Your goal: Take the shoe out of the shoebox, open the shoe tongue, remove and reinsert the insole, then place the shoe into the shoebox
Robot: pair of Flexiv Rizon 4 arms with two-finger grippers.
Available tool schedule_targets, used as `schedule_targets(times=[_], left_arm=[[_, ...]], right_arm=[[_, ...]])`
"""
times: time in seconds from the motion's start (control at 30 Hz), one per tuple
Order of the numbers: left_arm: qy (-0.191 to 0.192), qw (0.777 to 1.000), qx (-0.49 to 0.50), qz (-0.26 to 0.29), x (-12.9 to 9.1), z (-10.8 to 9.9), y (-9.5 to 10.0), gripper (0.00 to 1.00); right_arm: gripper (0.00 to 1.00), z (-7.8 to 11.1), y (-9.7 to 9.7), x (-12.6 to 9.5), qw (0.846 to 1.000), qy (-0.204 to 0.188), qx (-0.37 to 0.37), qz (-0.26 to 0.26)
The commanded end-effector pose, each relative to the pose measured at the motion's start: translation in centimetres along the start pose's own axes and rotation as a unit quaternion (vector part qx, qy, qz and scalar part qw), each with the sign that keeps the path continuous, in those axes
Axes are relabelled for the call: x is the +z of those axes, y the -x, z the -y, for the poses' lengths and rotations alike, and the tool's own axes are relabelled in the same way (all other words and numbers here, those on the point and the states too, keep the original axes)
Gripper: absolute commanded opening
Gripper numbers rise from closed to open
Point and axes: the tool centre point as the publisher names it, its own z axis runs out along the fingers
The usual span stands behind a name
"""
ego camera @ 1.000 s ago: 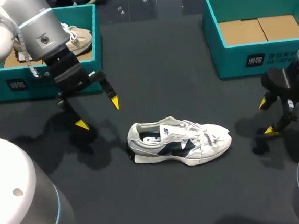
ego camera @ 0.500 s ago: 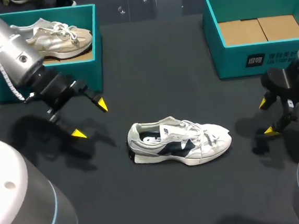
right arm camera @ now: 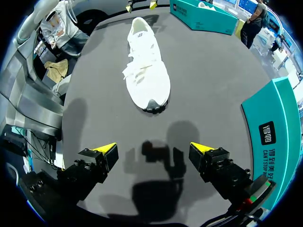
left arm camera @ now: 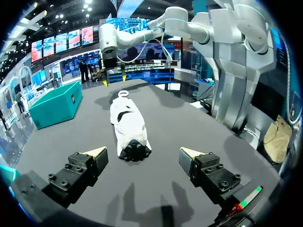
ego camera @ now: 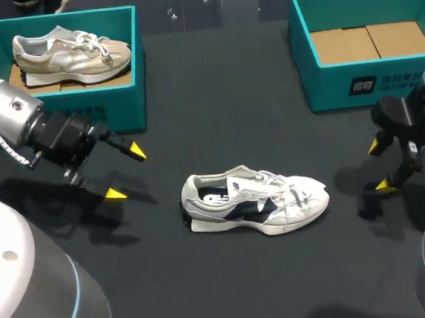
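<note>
1. Right shoebox (ego camera: pixel 355 87): cut by head view's right edge, far corner out of shot. Right wrist view shows one wall only, rest off-pic.
2. Left shoebox (ego camera: pixel 125 77): front-left corner hidden behind left arm (ego camera: pixel 12 121).
3. Shoe (ego camera: pixel 255 200): far side unseen from head cam; insole with printed logo visible inside opening. Left wrist view is heel-on, toe & laces indistinct.
4. Right gripper (ego camera: pixel 380 165): both tips visible in head view; tiny in left wrist view.
5. Left gripper (ego camera: pixel 126 172): in right wrist view just two yellow specks beyond shoe.
</note>
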Motion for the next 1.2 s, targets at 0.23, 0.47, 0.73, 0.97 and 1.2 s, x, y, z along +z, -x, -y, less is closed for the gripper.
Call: schedule_targets(times=[0.23, 0.47, 0.73, 0.97, 1.2], left_arm=[[-0.026, 0.993, -0.086, 0.081, 0.4, -3.2, -0.2, 1.00], [-0.046, 0.987, -0.096, 0.118, 0.5, -5.2, -1.3, 1.00], [-0.058, 0.983, -0.126, 0.121, 0.9, -7.4, -1.4, 1.00], [-0.072, 0.982, -0.124, 0.126, 1.1, -8.1, -1.8, 1.00], [-0.069, 0.982, -0.116, 0.133, 1.7, -8.5, -1.6, 1.00]], right_arm=[[1.00, 0.0, -0.1, 0.0, 1.000, -0.001, 0.000, 0.001], [1.00, 0.0, -0.1, 0.0, 1.000, -0.001, 0.000, 0.001], [1.00, 0.0, -0.1, 0.0, 1.000, -0.001, 0.000, 0.001], [1.00, 0.0, -0.1, 0.0, 1.000, -0.001, 0.000, 0.001], [1.00, 0.0, -0.1, 0.0, 1.000, -0.001, 0.000, 0.001]])
